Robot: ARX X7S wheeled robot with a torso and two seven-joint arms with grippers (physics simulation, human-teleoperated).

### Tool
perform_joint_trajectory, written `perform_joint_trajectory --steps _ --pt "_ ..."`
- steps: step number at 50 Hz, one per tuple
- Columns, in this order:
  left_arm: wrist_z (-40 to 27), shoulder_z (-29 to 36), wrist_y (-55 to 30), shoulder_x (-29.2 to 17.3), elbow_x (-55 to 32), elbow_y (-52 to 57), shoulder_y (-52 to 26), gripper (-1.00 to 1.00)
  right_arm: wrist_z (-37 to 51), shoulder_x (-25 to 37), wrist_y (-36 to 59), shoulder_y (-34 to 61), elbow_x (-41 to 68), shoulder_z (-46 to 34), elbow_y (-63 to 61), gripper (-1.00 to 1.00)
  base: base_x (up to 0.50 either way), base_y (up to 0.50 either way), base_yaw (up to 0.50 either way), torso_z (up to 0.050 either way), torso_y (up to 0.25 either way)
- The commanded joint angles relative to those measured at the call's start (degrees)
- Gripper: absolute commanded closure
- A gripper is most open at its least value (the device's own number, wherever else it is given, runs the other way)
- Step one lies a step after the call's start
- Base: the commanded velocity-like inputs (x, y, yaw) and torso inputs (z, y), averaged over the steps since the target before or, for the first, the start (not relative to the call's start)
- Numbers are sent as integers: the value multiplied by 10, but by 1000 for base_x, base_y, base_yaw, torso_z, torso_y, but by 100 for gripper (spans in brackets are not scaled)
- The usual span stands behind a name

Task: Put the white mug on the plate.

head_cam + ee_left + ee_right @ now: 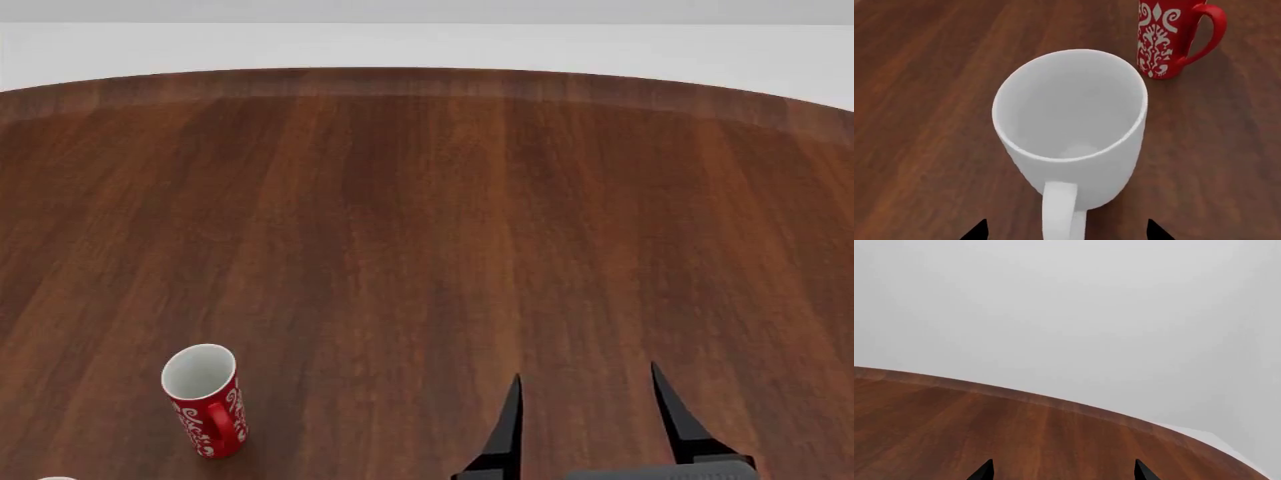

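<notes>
The white mug (1071, 125) stands upright on the wooden table, seen from above in the left wrist view, empty, with its loop handle (1059, 210) turned toward the camera. My left gripper (1067, 232) is open; its two dark fingertips (979, 231) stand wide apart on either side of the handle without touching it. The plate is out of view. In the head view my right gripper (585, 410) hovers open over bare wood near the front edge, holding nothing; the right wrist view also shows it open (1062, 472).
A red mug with a white swirl pattern (1167, 37) stands upright just beyond the white mug, and shows at the front left of the head view (207, 400). The round brown table (427, 200) ends at a curved far edge with a pale wall behind.
</notes>
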Motion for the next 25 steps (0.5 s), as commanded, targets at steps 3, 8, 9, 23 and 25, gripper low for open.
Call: perform_joint_trajectory --steps 3,8,9,23,25 --pt "7 11 19 3 5 -56 -27 -100 3 3 3 1 1 -2 -6 -100 0 0 0 0 0" --pt "10 10 26 5 4 -76 -34 -100 5 3 5 0 1 -3 -9 -100 0 0 0 0 0" --pt "9 10 26 5 4 -77 -34 -100 6 3 5 0 0 -4 -10 -100 0 0 0 0 0" --pt "11 16 33 7 6 -107 -44 -100 9 5 2 -4 4 -3 -14 -100 0 0 0 0 0" --pt "11 17 34 7 6 -110 -47 -100 8 7 -8 -6 6 -1 -6 -100 0 0 0 0 0"
